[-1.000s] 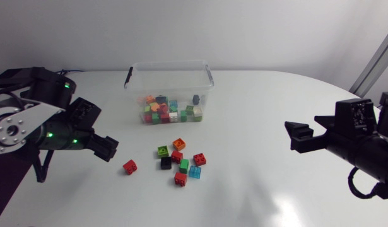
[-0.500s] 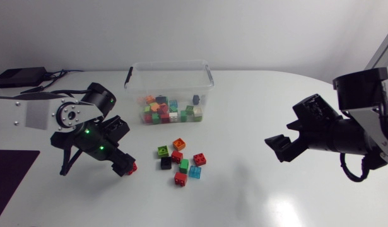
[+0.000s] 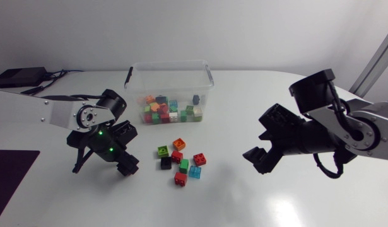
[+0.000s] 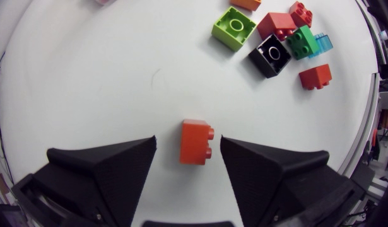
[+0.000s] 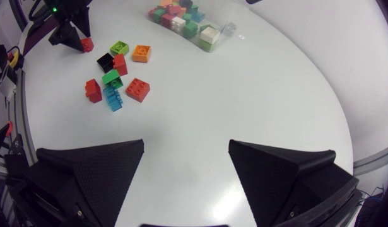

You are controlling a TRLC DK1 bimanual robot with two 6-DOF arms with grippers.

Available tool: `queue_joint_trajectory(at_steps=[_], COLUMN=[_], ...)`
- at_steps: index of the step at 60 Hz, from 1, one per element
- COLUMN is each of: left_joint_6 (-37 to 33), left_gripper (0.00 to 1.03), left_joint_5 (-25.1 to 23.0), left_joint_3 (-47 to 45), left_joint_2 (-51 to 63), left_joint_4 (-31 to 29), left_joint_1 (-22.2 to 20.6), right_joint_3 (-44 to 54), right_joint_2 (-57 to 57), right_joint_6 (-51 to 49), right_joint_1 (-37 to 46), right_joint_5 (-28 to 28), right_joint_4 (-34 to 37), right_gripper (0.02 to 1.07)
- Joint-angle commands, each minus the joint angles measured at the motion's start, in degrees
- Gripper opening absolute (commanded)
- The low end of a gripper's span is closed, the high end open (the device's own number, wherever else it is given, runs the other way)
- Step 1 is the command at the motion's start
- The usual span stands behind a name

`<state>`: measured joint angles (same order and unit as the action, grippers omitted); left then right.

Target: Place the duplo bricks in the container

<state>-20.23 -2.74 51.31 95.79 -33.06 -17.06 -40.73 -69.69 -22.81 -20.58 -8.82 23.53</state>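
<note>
A clear container (image 3: 134,74) with several bricks in it stands at the back of the table. In front of it lies a loose cluster of duplo bricks (image 3: 181,161). Left of the cluster, my left gripper (image 3: 127,166) is lowered over a single red brick (image 4: 197,135). That brick lies between the fingers with a gap on each side, so the left gripper (image 4: 188,144) is open. My right gripper (image 3: 257,146) hangs open over bare table right of the cluster, and the right gripper (image 5: 187,148) has nothing between its fingers.
The cluster holds a lime brick (image 4: 235,25), a black one (image 4: 269,55), a green one (image 4: 301,41), a clear blue one (image 4: 321,43), an orange one (image 3: 179,144) and red ones (image 4: 315,75). A dark mat (image 3: 11,173) lies at the table's left edge.
My left arm swung right and came down over the single red brick, its fingers narrowing. My right arm moved left, towards the middle of the table.
</note>
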Motion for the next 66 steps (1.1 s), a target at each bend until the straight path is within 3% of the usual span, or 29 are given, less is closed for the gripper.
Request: queue_joint_trajectory(at_steps=[1,12,21,43,51,66], left_joint_6=[-1.48,-1.74,-2.1,-4.91,-5.61,-5.08], left_gripper=[0.49,0.32,0.26,0.26,0.26,0.26], left_joint_5=[-0.25,-0.33,-0.16,-1.3,-3.5,-7.72], left_joint_3=[1.25,1.25,0.9,0.72,2.3,8.9], left_joint_2=[2.12,3.79,3.53,-6.84,-11.41,-14.84], left_joint_4=[0.89,1.42,0.28,-0.87,-1.13,0.36], left_joint_1=[-0.34,-0.43,-0.61,-0.52,-0.69,0.27], right_joint_3=[-1.02,-1.63,-3.48,-10.6,-15.43,-22.9], right_joint_2=[-1.85,-4.05,-7.92,-22.68,-27.16,-34.9], right_joint_6=[-1.19,-1.89,-3.65,-20.43,-26.76,-38.36], right_joint_1=[-1.39,-2.71,-4.73,-6.49,-6.4,-6.58], right_joint_5=[-0.32,-1.64,-2.43,-7.62,-11.31,-12.54], right_joint_4=[-0.77,-2.44,-3.05,-2.87,1.78,8.73], right_gripper=[0.96,0.96,0.96,1.01,1.01,1.01])
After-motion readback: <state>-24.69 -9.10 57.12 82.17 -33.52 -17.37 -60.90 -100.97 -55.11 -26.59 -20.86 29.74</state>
